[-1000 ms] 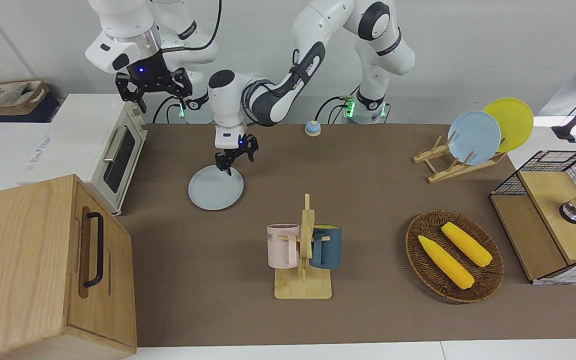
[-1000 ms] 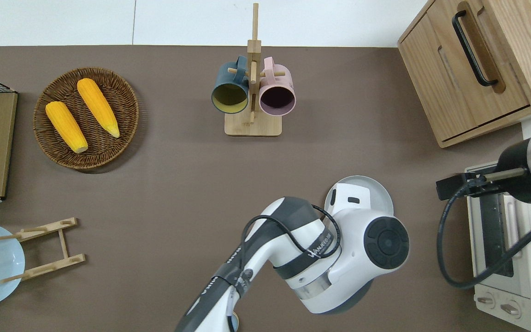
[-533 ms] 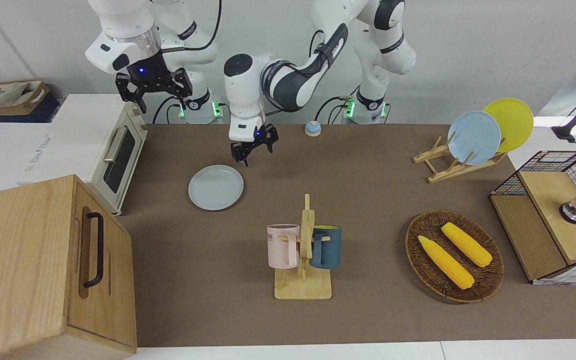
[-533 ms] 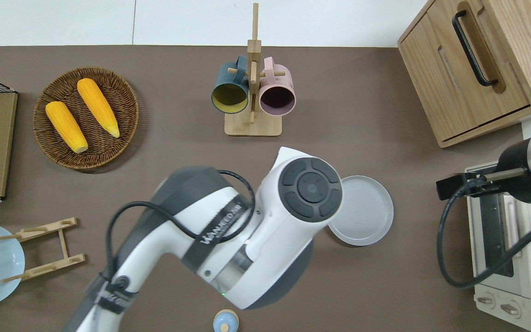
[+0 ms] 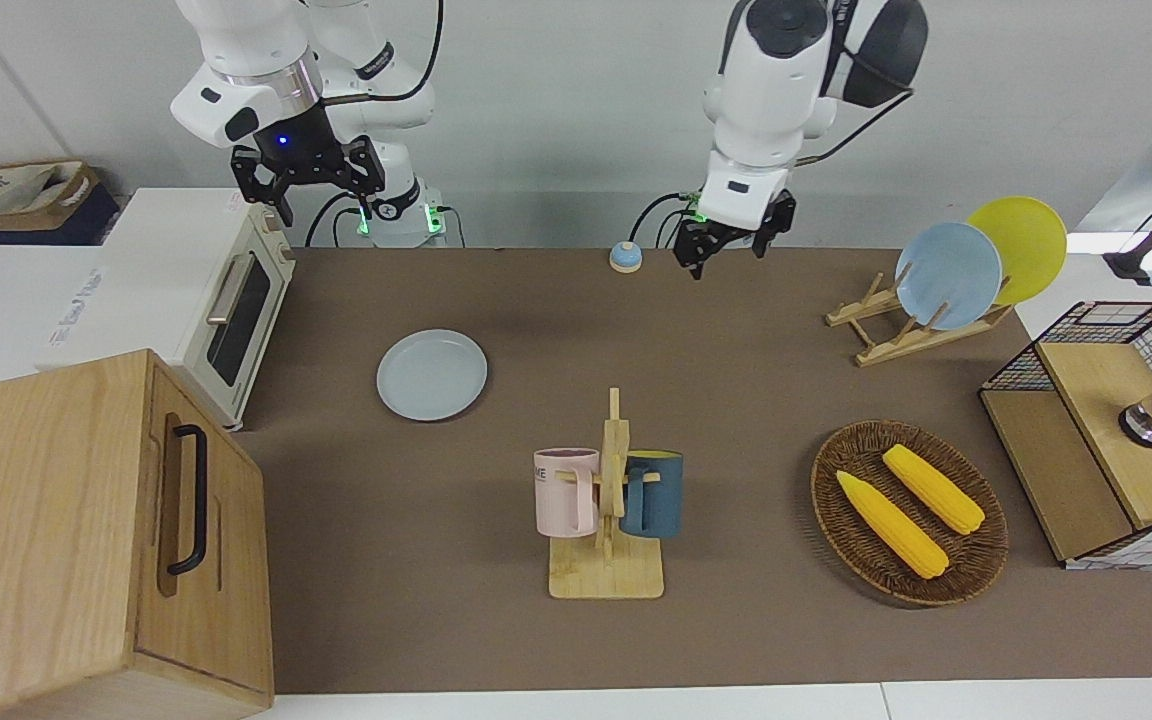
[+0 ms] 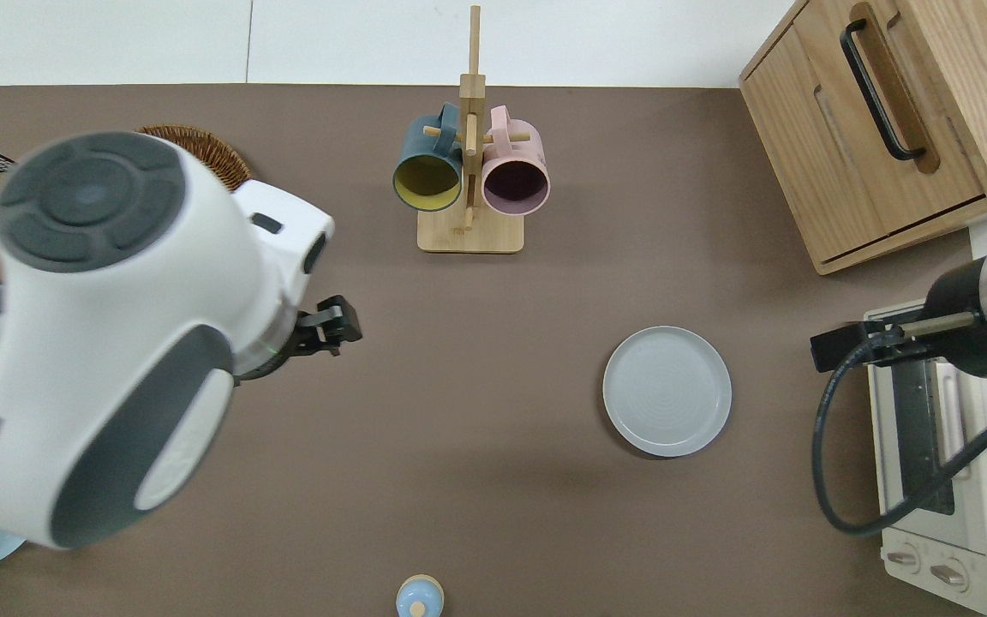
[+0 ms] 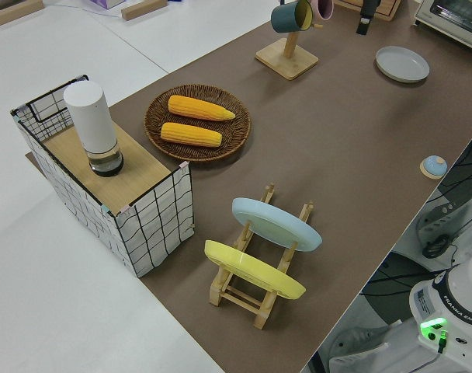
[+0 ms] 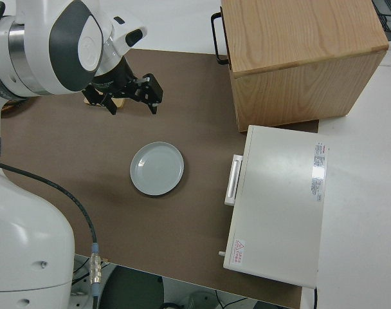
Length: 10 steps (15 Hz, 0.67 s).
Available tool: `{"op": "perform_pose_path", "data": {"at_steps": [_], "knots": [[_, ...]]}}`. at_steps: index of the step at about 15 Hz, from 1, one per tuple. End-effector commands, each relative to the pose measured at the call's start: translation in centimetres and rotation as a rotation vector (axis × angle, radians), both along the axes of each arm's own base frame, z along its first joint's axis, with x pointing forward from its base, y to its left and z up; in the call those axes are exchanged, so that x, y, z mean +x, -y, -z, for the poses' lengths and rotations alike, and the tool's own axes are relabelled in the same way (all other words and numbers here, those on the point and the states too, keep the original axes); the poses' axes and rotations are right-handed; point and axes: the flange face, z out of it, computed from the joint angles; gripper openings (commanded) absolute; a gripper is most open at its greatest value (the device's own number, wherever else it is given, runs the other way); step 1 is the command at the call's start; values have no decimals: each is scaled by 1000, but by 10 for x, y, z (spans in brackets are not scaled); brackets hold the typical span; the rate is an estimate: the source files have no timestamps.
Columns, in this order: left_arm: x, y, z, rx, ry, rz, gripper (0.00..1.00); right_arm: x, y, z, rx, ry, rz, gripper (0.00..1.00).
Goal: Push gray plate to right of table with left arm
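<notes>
Gray plate [image 5: 432, 375]: round, shallow, pale gray-blue, plain raised rim, faint concentric rings on its floor in the overhead view; lies flat on the table [image 5: 736, 330], toward the right arm's end, near the cream toaster oven [image 5: 236, 300] and apart from it, nothing touching it. Table: long rectangle, matte brown cover, white edges. Left arm [image 5: 786, 60]: white jointed shells, large black round joint caps, raised high; left gripper [image 5: 726, 240] small and black, up in the air, over bare brown surface toward the left arm's end, holding nothing; fingers point down, and I cannot tell how far apart they stand. Right arm parked; right gripper [image 5: 304, 178] with its black fingers spread wide, empty. Other items: bamboo mug tree [image 5: 608, 520] with a pink mug [image 5: 566, 490] and a dark teal mug [image 5: 654, 493], farther from the robots than the plate; round woven basket [image 5: 908, 512] with two yellow corn cobs [image 5: 911, 505]; slatted wooden rack [image 5: 896, 320] bearing a bluer plate [image 5: 948, 274] and a yellow plate [image 5: 1021, 245] on edge; wooden cabinet [image 5: 96, 540] with a black handle; small blue-topped bell [image 5: 625, 256] near the robots' edge. Plain pale wall rises past the arms.
</notes>
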Motion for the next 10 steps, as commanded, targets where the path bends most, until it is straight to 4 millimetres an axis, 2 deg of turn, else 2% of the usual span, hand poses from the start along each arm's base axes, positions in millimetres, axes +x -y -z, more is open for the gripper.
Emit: {"op": "perform_pose_path", "data": {"at_steps": [1, 6, 8, 10], "knots": [[9, -85, -11, -33, -28, 82, 995, -3, 2, -4, 9, -3, 4, 983], [21, -200, -16, -63, -18, 121, 995, -3, 3, -4, 9, -3, 6, 983], [24, -223, -15, -68, -7, 150, 995, -3, 2, -4, 9, -5, 6, 983], [26, -230, -4, -77, -15, 169, 995, -3, 2, -4, 9, -5, 4, 983]]}}
